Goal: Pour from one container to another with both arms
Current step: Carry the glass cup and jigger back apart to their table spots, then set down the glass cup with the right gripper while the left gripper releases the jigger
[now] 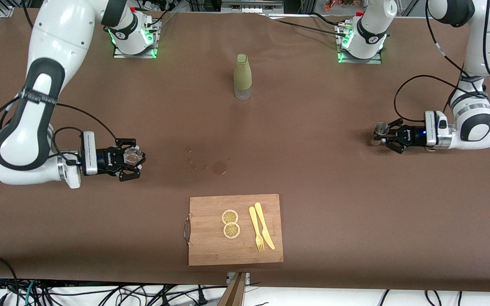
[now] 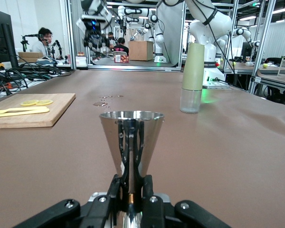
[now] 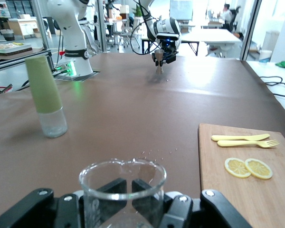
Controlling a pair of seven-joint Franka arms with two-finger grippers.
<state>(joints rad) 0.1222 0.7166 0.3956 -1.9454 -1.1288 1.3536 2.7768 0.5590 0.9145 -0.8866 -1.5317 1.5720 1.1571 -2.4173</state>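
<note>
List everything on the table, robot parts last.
bottle: one, olive-green sleeve, mid-table toward the bases
cutting board: one, wooden, at the table edge nearest the front camera
lemon slices: two, yellow, on the board
fork and knife: one each, yellow, on the board beside the slices
glass tumbler: one, clear, in the right gripper
jigger: one, steel, in the left gripper
right gripper: black, shut on the tumbler
left gripper: black, shut on the jigger

Brown-covered table, bright lab workbenches
</note>
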